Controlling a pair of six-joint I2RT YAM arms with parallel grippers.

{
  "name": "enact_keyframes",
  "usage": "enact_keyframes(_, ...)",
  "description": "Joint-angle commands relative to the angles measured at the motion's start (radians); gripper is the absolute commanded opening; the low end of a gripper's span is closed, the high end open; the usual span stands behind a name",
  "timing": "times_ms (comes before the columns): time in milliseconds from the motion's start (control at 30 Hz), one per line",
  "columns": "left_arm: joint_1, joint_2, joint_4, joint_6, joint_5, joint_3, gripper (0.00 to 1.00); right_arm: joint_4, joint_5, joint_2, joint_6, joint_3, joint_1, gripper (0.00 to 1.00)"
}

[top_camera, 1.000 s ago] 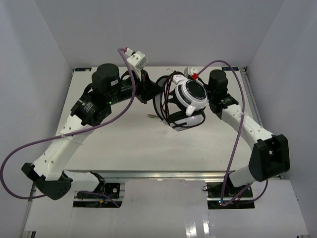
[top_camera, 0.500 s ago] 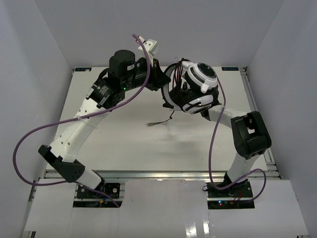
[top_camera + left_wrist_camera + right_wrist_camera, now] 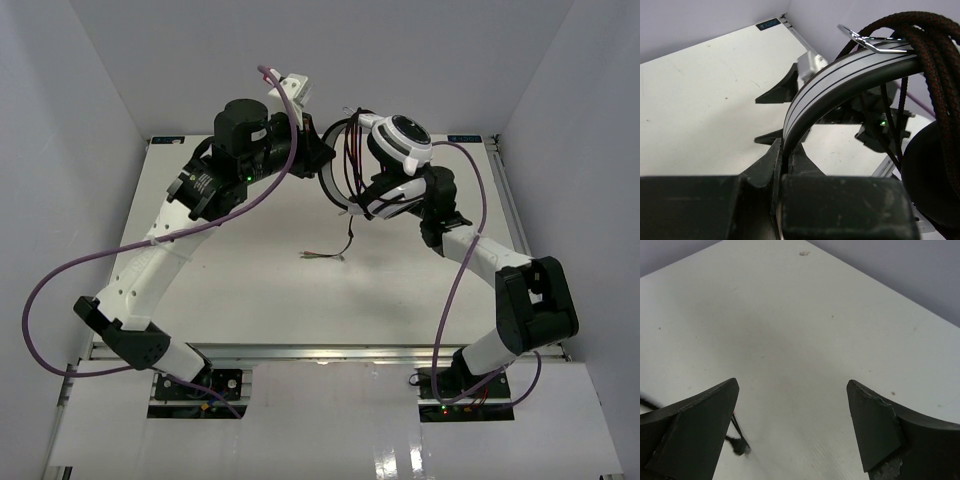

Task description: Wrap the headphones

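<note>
Left pincer [image 3: 785, 156] clamped the headphones [image 3: 400, 135] by their headband [image 3: 840, 70], held aloft just beyond its tips, much where you had them half a second before. Your right arm's elbow had swung outward. Right pincer [image 3: 792, 405] gaped empty above open table [image 3: 790, 315], its arm stretched toward the headphones.

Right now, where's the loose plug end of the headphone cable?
Top view: the thin black cable's plug end rests on the white table near its centre, just in front of the white-and-black over-ear headphones held up at the back.
</note>
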Motion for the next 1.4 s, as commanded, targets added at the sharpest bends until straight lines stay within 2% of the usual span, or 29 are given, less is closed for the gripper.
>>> enact_keyframes(0, -0.004, -0.087, 0.040, -0.023, -0.061, -0.007, 0.00, 0.052, -0.503, -0.050, -0.118, -0.039, -0.077, 0.96)
enact_keyframes(67, -0.003, -0.089, 0.032, -0.019, -0.085, -0.007, 0.00, 0.057, -0.800, -0.066, -0.189, -0.057, -0.077, 0.98)
enact_keyframes(100, -0.003, -0.090, 0.029, -0.019, -0.095, -0.007, 0.00, -0.032, -0.833, -0.083, -0.289, -0.051, -0.067, 0.98)
enact_keyframes(167, -0.004, -0.092, 0.027, -0.018, -0.114, -0.007, 0.00, -0.301, -0.831, -0.109, -0.557, -0.020, -0.035, 0.97)
enact_keyframes(233, -0.004, -0.094, 0.026, -0.020, -0.120, -0.012, 0.00, -0.510, -0.774, -0.111, -0.732, 0.030, -0.013, 0.96)
enact_keyframes(267, -0.004, -0.094, 0.025, -0.021, -0.121, -0.014, 0.00, -0.550, -0.746, -0.111, -0.757, 0.042, 0.006, 0.96)
enact_keyframes(367, -0.004, -0.091, 0.027, -0.031, -0.114, -0.019, 0.00, -0.329, -0.585, -0.120, -0.550, 0.009, 0.069, 0.95)
enact_keyframes(433, -0.004, -0.092, 0.028, -0.038, -0.107, -0.019, 0.00, -0.148, -0.392, -0.106, -0.408, -0.006, 0.094, 0.95)
enact_keyframes(500, -0.004, -0.098, 0.027, -0.040, -0.108, -0.020, 0.00, -0.040, -0.314, -0.090, -0.286, 0.009, 0.097, 0.96)
enact_keyframes(567, -0.004, -0.108, 0.023, -0.040, -0.118, -0.022, 0.00, -0.053, -0.323, -0.092, -0.290, 0.032, 0.091, 0.98)
enact_keyframes(667, -0.004, -0.112, 0.016, -0.037, -0.131, -0.023, 0.00, -0.371, -0.467, -0.116, -0.584, 0.095, 0.085, 0.99)
enact_keyframes(700, -0.004, -0.112, 0.015, -0.036, -0.133, -0.024, 0.00, -0.519, -0.468, -0.124, -0.718, 0.121, 0.086, 0.99)
enact_keyframes(767, -0.004, -0.110, 0.013, -0.037, -0.133, -0.026, 0.00, -0.596, -0.375, -0.165, -0.766, 0.107, 0.086, 0.93)
enact_keyframes(867, -0.004, -0.104, 0.016, -0.041, -0.131, -0.025, 0.00, -0.483, -0.172, -0.201, -0.656, 0.065, 0.086, 0.94)
enact_keyframes(1000, -0.004, -0.105, 0.015, -0.044, -0.134, -0.024, 0.00, -0.376, -0.103, -0.208, -0.450, 0.060, 0.091, 0.96)
enact_keyframes(1100, -0.004, -0.108, 0.016, -0.046, -0.136, -0.026, 0.00, -0.327, -0.053, -0.172, -0.374, 0.071, 0.092, 0.98)
enact_keyframes(1167, -0.004, -0.108, 0.016, -0.048, -0.138, -0.028, 0.00, -0.275, -0.079, -0.138, -0.352, 0.069, 0.092, 0.94)
enact_keyframes(1233, -0.004, -0.106, 0.019, -0.048, -0.138, -0.031, 0.00, -0.173, -0.192, -0.070, -0.315, 0.056, 0.094, 0.91)
enact_keyframes(1300, -0.004, -0.099, 0.025, -0.052, -0.134, -0.029, 0.00, -0.089, -0.285, 0.002, -0.275, 0.057, 0.111, 0.91)
enact_keyframes(1367, -0.004, -0.095, 0.030, -0.057, -0.132, -0.024, 0.00, -0.015, -0.296, 0.060, -0.220, 0.073, 0.121, 0.93)
